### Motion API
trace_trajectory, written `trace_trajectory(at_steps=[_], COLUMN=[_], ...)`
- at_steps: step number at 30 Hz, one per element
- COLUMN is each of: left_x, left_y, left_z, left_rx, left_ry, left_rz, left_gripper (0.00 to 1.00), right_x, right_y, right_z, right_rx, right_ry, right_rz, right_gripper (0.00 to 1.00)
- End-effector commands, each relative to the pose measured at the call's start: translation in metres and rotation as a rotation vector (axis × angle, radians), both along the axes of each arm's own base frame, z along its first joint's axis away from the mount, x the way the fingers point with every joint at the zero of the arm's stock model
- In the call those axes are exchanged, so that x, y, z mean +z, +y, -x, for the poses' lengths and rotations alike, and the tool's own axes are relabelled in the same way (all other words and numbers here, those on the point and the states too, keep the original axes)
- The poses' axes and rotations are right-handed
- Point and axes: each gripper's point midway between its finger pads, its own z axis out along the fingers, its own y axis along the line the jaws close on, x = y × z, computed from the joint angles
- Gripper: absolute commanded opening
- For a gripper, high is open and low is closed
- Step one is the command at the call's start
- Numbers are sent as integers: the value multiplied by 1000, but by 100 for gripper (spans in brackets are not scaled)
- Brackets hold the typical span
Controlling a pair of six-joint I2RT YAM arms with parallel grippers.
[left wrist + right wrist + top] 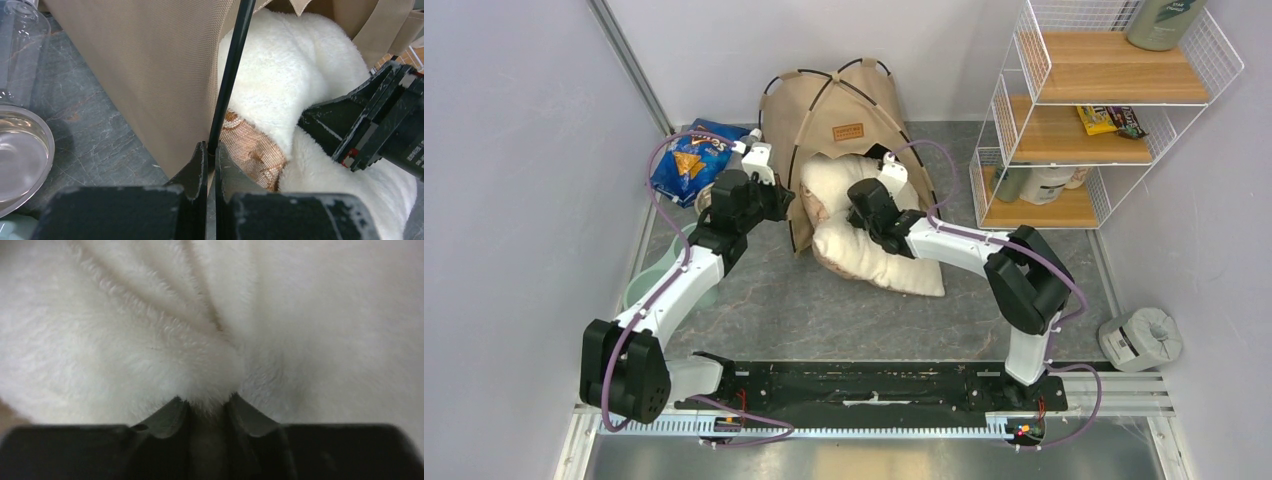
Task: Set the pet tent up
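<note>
The pet tent [834,105], tan canvas with black poles and a brown label, stands at the back of the table with its arched doorway facing forward. A fluffy white pillow [874,250] lies half inside that doorway, bulging out to the front. My left gripper [212,150] is shut on the thin black pole [229,85] at the doorway's left edge, beside the tan wall [150,70]. My right gripper [210,402] presses into the pillow [210,315]; its jaws stand slightly apart with a tuft of fur pinched between them and creases running into the pinch.
A blue chip bag [689,160] lies left of the tent, and a pale green bowl [649,285] sits under the left arm. A wire shelf [1104,110] stands back right. A white round object [1139,338] lies at the right edge. Grey walls close both sides.
</note>
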Motion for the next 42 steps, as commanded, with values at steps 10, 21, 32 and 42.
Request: trace_trajectory(at_steps=[10, 21, 32, 42], left_x=[3, -4, -3, 1], left_y=[6, 4, 2, -2], left_z=[-4, -3, -4, -3], left_rx=[45, 50, 41, 19], left_ry=[39, 66, 66, 71], left_rz=[-19, -32, -30, -38], left_gripper=[2, 2, 2, 2], right_x=[69, 62, -17, 54], right_y=[-48, -111, -80, -51], right_z=[36, 56, 41, 4], right_rx=[161, 77, 305, 310], right_ry=[-114, -91, 59, -120], right_rz=[192, 358, 373, 428], right_gripper=[92, 97, 73, 0])
